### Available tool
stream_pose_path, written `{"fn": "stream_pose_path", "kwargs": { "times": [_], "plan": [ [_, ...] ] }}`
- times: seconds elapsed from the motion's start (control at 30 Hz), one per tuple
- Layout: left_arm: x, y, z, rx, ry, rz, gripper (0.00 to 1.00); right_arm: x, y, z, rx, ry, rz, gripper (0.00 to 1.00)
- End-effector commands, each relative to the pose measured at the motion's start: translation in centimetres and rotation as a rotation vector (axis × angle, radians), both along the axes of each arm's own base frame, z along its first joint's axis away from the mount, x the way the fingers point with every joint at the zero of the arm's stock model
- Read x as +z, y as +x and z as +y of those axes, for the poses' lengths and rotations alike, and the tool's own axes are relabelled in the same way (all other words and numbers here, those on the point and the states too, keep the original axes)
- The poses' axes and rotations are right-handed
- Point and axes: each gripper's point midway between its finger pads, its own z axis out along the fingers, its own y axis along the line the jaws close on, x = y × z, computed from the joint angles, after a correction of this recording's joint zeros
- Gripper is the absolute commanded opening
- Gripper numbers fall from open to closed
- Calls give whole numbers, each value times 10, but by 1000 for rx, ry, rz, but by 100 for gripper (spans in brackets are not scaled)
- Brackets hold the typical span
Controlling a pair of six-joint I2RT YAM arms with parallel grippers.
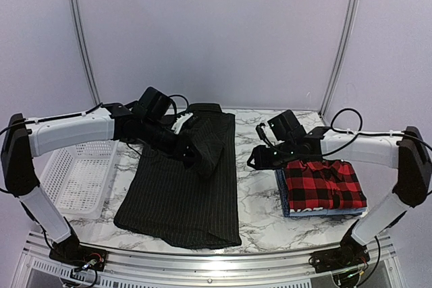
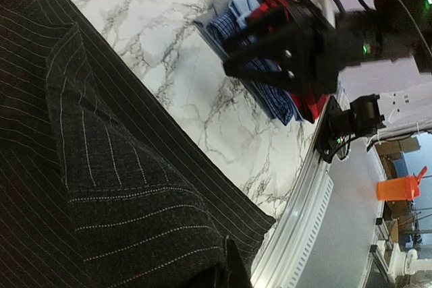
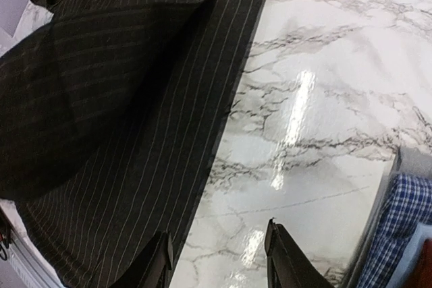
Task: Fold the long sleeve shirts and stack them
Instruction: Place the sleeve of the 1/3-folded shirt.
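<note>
White marble table (image 1: 260, 214) before pale lilac walls (image 1: 216, 32)

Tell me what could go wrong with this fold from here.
1. The left gripper pinches just a small bunch of the black pinstripe shirt. The cloth might slip out and the fold land crooked.
2. The right gripper hangs open beside the red plaid shirt lying on the blue shirt. A sideways swing could nudge that stack.
</note>
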Motion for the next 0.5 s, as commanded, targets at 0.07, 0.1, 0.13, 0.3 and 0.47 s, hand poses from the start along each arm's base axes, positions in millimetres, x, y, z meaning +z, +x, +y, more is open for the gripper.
{"fn": "stream_pose_path", "kwargs": {
  "times": [0.07, 0.1, 0.13, 0.3, 0.47],
  "plan": [
    [-24, -37, -8, -109, 124, 22, 0, 20, 36, 21, 59, 66, -83, 43],
    [-28, -41, -10, -118, 136, 30, 0, 18, 38, 22, 62, 63, -80, 43],
    [-34, -44, -13, -127, 145, 40, 1, 17, 39, 22, 66, 64, -79, 43],
    [-54, -51, -23, -157, 199, 56, 4, 10, 43, 19, 65, 56, -75, 43],
    [-63, -59, -37, -183, 223, 51, 22, 3, 39, 16, 67, 50, -66, 43]
  ]
}}
